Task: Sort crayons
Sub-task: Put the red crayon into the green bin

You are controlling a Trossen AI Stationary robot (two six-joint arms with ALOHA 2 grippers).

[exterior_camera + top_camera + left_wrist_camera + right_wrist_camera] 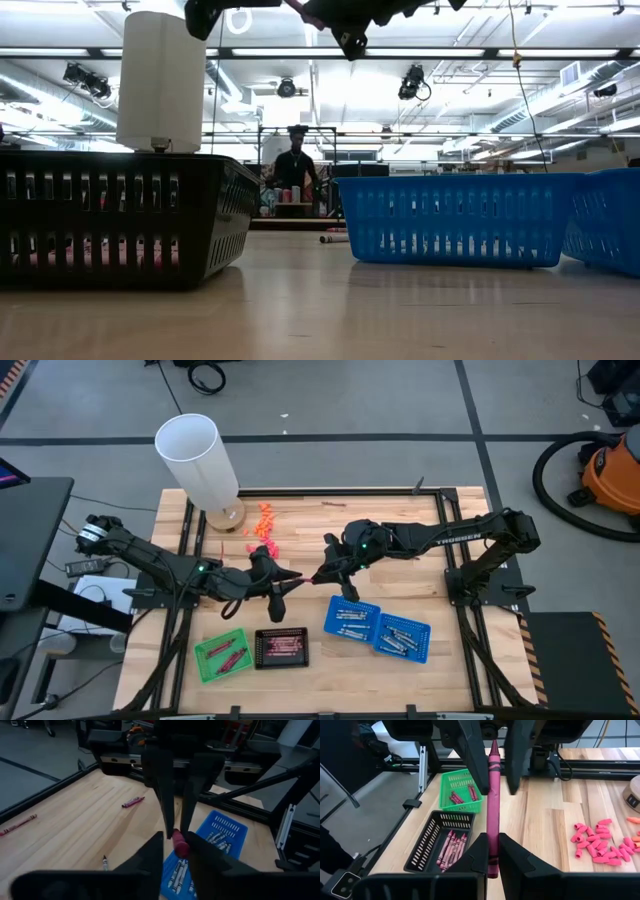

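Magenta crayon [493,805] mid-handoff above counter [400,670]: right claw [492,851] clamps one end, left claw [176,849] half-closed round other. Early release = crayon drops, misses black basket [281,647].

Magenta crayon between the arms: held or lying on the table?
Held in the air: the right gripper is shut on the magenta crayon, whose far end sits between the left gripper fingers.

White lettering "TROSSEN" along the right arm [470,532], nothing else legible
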